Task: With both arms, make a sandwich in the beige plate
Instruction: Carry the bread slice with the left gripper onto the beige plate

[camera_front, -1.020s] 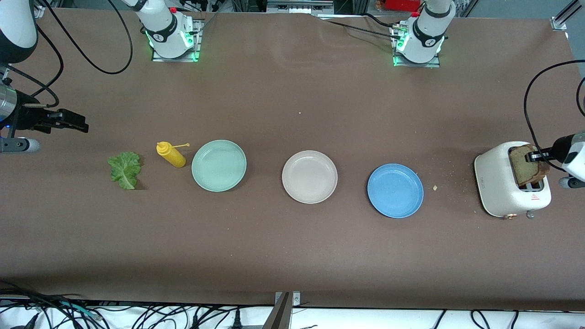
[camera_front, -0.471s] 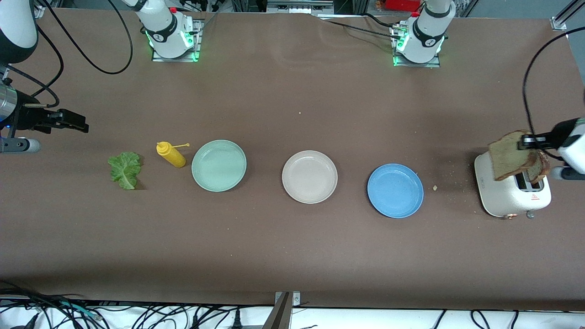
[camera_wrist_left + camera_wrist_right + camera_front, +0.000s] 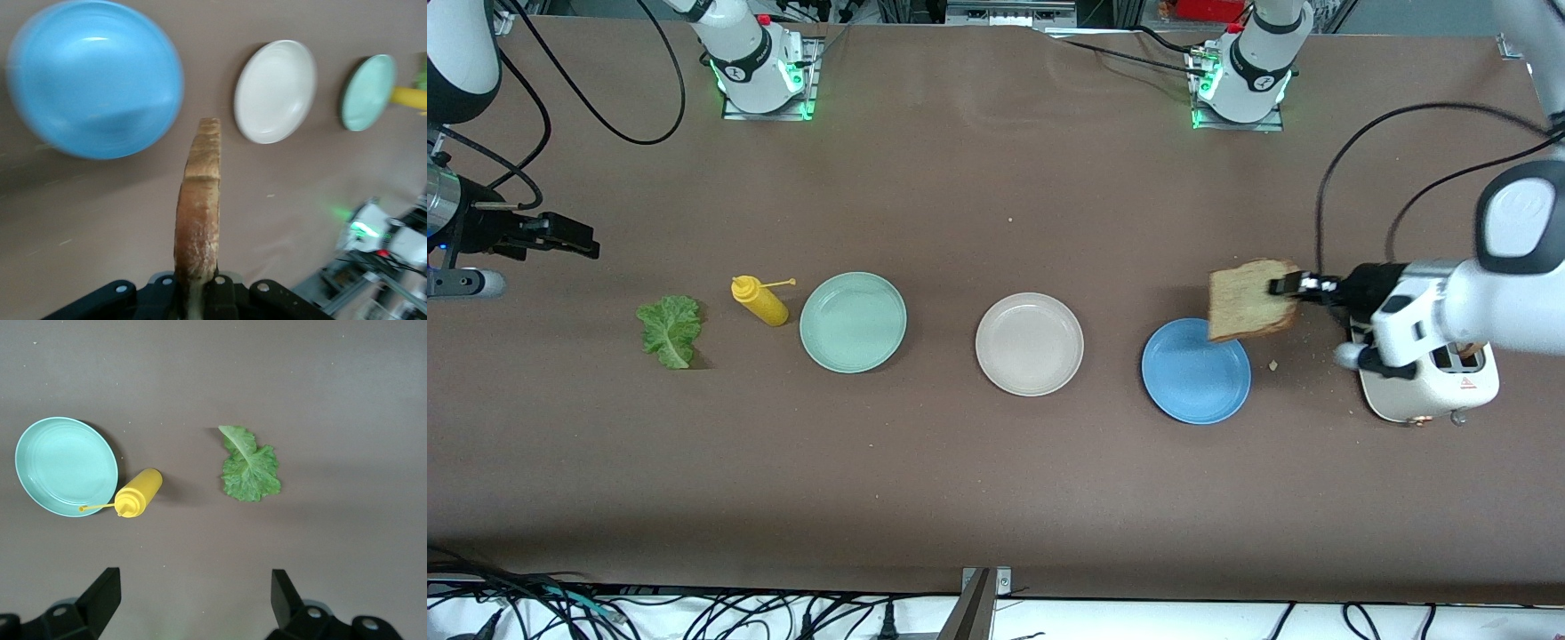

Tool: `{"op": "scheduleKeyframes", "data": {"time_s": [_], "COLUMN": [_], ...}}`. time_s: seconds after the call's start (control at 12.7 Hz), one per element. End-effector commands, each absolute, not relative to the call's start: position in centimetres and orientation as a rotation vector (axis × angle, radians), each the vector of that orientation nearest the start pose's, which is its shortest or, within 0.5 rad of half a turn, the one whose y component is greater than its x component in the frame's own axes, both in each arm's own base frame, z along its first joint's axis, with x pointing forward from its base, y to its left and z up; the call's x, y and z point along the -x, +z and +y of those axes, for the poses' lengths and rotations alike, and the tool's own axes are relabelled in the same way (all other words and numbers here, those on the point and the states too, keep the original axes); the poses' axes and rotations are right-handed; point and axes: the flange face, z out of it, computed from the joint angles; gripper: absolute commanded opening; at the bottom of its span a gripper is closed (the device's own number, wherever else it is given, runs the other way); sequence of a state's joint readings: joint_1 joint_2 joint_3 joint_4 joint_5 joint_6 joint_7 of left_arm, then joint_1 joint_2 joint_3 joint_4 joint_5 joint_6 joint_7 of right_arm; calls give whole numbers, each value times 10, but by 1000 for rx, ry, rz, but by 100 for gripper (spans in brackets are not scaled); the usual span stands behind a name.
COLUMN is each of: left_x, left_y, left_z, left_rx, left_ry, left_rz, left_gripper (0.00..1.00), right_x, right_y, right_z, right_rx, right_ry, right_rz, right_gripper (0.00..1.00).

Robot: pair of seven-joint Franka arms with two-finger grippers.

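While the blue plate [image 3: 1196, 372] lies between the white toaster [image 3: 1427, 382] and the beige plate [image 3: 1029, 344], the left gripper [image 3: 1288, 286] is clamped on a bread slice [image 3: 1249, 300] over the blue plate's rim. Right gripper [image 3: 569, 236] waits with fingers apart over bare table near the lettuce leaf [image 3: 669, 331], mustard bottle [image 3: 760, 300] and mint-green plate [image 3: 853, 322].

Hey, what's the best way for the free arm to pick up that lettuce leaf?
Probably straight down from above: the lettuce leaf lies flat on the table. The open right gripper should pinch across its pale central rib near the middle, the firmest part.
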State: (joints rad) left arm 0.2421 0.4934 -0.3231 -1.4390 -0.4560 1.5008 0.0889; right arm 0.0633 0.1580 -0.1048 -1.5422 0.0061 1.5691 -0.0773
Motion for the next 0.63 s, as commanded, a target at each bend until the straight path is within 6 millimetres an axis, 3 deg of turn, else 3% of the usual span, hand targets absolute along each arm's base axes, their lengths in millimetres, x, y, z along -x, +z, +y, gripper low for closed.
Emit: {"op": "scheduleKeyframes", "data": {"time_s": [0.0,0.31,0.39,0.55], "left_x": [-661,-662,-662,-661], "left_y": [370,289,272,233], "left_z": [-149,-261,-276,-280], "left_rx": [-2320,-2221,-2232,-2221], "left_ry": [-498,-438,-389,-353], "left_rz": [-157,-96,-119,-182], "left_gripper": [0,0,0,0], "right_x": [-597,-597,-598,-598], "right_y": [552,552,551,551], "right_z": [-20,-20,-20,-20], "right_rx": [3146,3146,3146,3146], "right_ry": [193,193,196,196], "right_rz": [-54,-54,-54,-51], "right_gripper": [100,100,100,100]}}
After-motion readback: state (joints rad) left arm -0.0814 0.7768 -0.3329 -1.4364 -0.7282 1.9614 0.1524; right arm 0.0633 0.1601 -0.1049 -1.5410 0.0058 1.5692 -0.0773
